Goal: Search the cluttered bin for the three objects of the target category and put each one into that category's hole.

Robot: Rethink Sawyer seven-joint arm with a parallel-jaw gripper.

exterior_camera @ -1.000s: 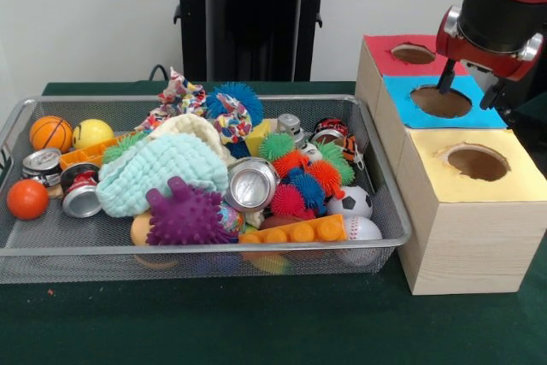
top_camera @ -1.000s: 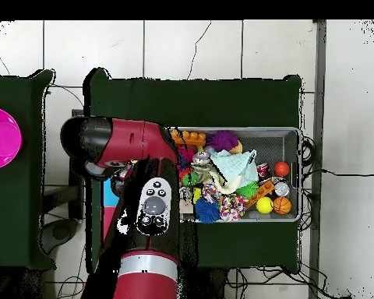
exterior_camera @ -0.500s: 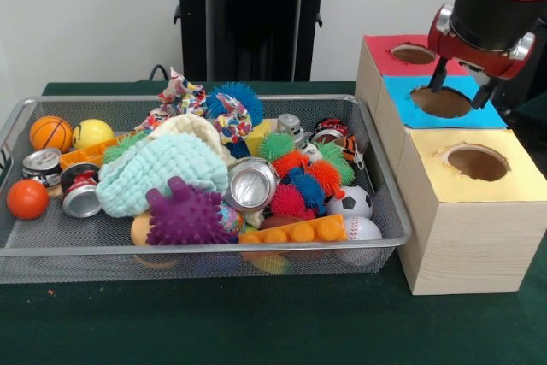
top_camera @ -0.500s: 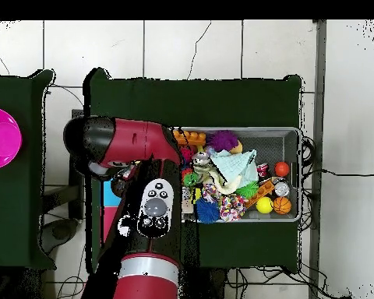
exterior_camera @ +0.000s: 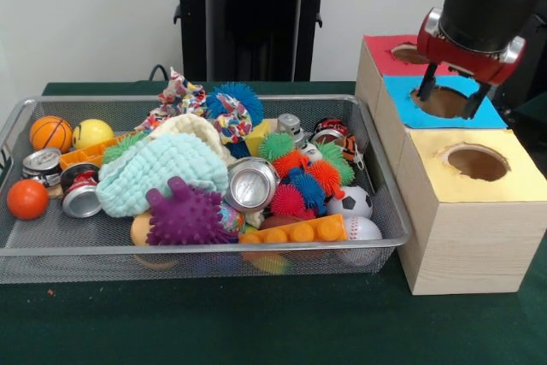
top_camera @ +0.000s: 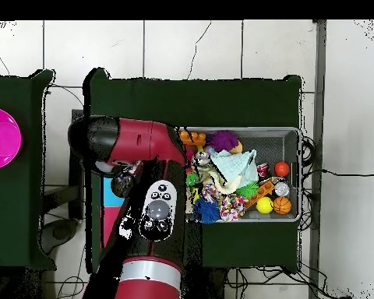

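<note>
Front view, desk: a dark green cloth is covering it, and it is carrying a mesh bin and a wooden box side by side.
Arm: the red and black arm is reaching over the box; in the overhead view it is hiding most of the box and the bin's end nearest the box.
Bin: the wire mesh bin is sitting on the left part of the desk, heaped with toys and cans.
Box: the wooden box is standing against the bin's right end, showing three holes in a row, topped red toward the desk's far edge, blue in the middle, yellow toward the near edge.
Claw: it is hanging just above the blue hole with its two fingers spread wide and nothing between them.
Knit cloth: pale mint, lying across the middle of the heap.
Spiky purple toy: sitting by the bin's near wall.
Cans: one silver can is facing forward in the middle; two more are lying at the bin's left end.
Balls: a basketball and a yellow ball are resting in the far left corner, an orange ball at the left end, a soccer ball near the right end.
Orange brick: lying along the near wall.
</note>
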